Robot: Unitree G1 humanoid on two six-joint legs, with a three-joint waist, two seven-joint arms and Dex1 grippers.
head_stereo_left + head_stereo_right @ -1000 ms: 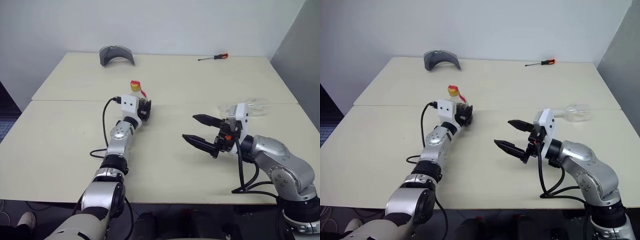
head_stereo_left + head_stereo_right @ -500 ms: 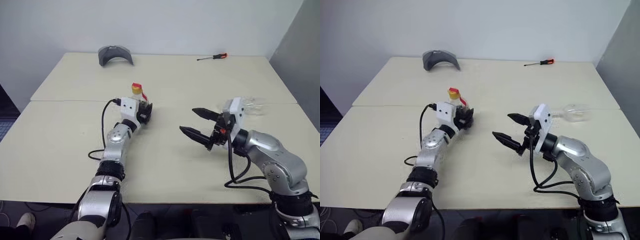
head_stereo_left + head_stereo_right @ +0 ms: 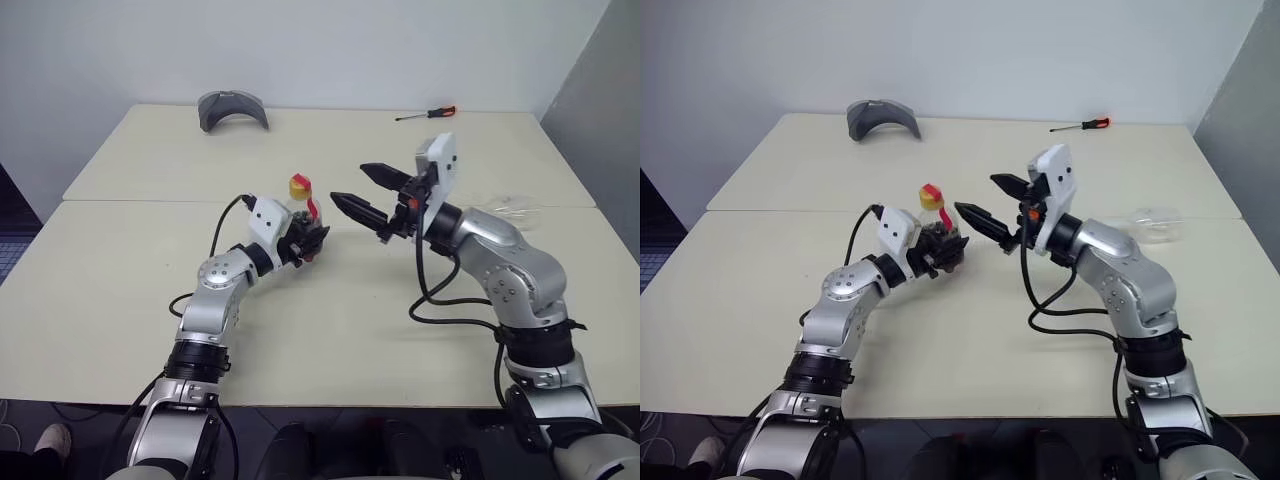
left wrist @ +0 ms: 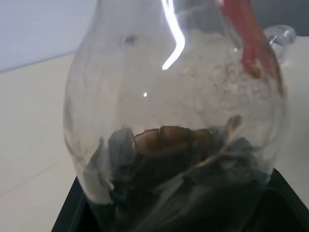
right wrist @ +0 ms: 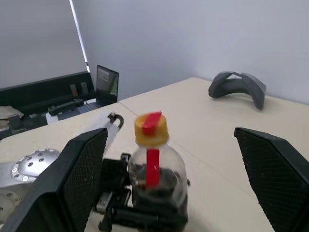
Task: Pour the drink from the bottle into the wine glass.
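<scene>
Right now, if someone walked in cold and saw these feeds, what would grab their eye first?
Mid-table, the left gripper holds the bottle upright, its yellow-and-red cap on and a little dark drink at the bottom. The right gripper hangs beside the cap, fingers wide open. The wine glass lies on its side near the table's right edge.

L gripper (image 3: pixel 308 240) jaws clamped; R gripper (image 3: pixel 362 192) jaws wide, raised.
</scene>
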